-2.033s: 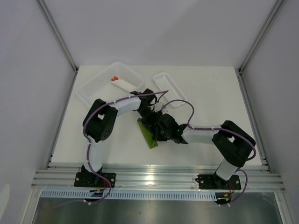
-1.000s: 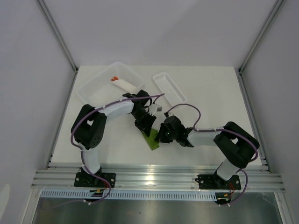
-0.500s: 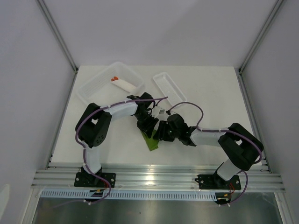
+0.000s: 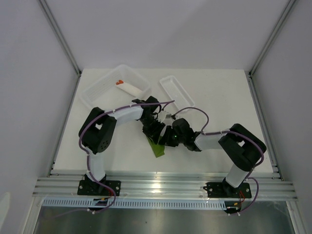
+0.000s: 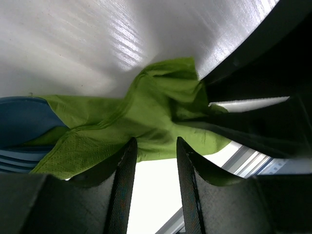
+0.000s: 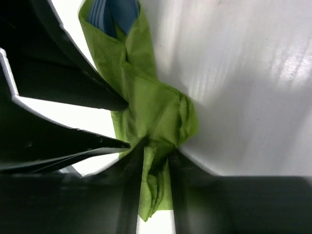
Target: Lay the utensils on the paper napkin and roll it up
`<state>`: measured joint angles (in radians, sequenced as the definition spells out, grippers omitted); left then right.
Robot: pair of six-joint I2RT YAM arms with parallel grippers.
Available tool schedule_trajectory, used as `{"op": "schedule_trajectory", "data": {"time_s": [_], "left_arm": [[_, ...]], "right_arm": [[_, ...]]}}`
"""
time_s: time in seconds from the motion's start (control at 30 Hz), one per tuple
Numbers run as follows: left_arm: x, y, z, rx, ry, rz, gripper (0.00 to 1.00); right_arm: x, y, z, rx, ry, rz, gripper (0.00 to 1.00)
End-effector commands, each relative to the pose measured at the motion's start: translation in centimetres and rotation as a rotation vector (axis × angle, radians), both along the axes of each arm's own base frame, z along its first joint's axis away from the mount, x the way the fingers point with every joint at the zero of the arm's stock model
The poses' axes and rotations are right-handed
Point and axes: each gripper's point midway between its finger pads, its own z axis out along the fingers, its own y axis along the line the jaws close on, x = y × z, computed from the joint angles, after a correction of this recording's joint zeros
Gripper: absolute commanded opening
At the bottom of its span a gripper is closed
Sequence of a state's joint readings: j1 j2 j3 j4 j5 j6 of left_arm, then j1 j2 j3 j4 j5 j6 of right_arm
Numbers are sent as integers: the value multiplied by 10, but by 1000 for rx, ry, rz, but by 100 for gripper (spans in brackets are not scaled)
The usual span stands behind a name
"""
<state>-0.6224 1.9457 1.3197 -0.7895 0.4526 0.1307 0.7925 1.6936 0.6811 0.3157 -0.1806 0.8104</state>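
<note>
The olive-green paper napkin [image 4: 157, 147] lies crumpled into a long bundle on the white table, between the two arms. Dark blue utensils [image 5: 17, 129] poke out of one end of it [image 6: 117, 12], wrapped in the paper. My right gripper [image 6: 156, 151] is shut on a bunched fold of the napkin [image 6: 161, 117], which fills the gap between its fingers. My left gripper [image 5: 156, 144] is open, its fingertips resting on the edge of the napkin [image 5: 151, 107] with some of the paper showing between them. In the top view the left gripper [image 4: 156, 129] and the right gripper [image 4: 168, 137] nearly touch.
A large clear plastic tray [image 4: 103, 90] at the back left holds a white paper roll with an orange tip [image 4: 129, 87]. A smaller clear tray [image 4: 176, 91] lies behind the grippers. The metal frame rail [image 4: 161, 187] runs along the near table edge.
The right gripper has stayed beside the left gripper and still pinches the napkin bundle. The left arm drew back slightly; its gripper stays over the napkin.
</note>
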Motion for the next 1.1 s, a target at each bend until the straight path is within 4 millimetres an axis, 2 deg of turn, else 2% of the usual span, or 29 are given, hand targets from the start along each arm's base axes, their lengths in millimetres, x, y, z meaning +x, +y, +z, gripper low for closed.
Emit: {"op": "schedule_trajectory", "data": {"time_s": [0.0, 0.1, 0.17, 0.23, 0.27, 0.33, 0.4, 0.5, 0.53, 0.63, 0.7, 0.73, 0.87, 0.97, 1.07], "left_arm": [[7, -9, -7, -20, -13, -9, 43], [11, -8, -3, -25, -23, -1, 43], [15, -8, 3, -28, -33, 4, 44], [17, -5, 9, -30, -35, 11, 46], [24, -7, 21, -49, -63, 12, 47], [29, -1, 31, -47, -77, 24, 50], [41, 0, 51, -76, -116, 35, 52], [47, 6, 71, -80, -158, 27, 53], [47, 9, 72, -67, -168, 25, 53], [42, 18, 65, -26, -157, 32, 52], [34, 17, 60, -37, -102, 55, 52], [25, 19, 48, -31, -66, 66, 53], [22, 18, 33, -31, -53, 101, 55], [24, 12, 23, -7, -83, 58, 55], [15, 10, 8, 32, -40, 37, 53]], "right_arm": [[-13, -14, -33, -79, 100, -21, 18], [-13, -21, -35, -72, 117, -52, 4], [-13, -25, -34, -67, 118, -66, 1], [-11, -27, -30, -67, 107, -80, 0], [-11, -28, -29, -68, 104, -83, 0], [-8, -25, -19, -37, 84, -88, 0], [-6, -23, -10, -17, 66, -84, 0], [-4, -21, 1, 3, 44, -86, 0], [-2, -21, 9, 15, 27, -88, 0], [-2, -23, 22, 24, 5, -94, 0], [-3, -25, 22, 15, -1, -98, 0], [-5, -29, 18, 0, 5, -102, 0], [-11, -32, -5, -25, 46, -88, 0], [-13, -30, -14, -31, 60, -72, 0], [-14, -30, -17, -34, 62, -65, 0]]}}
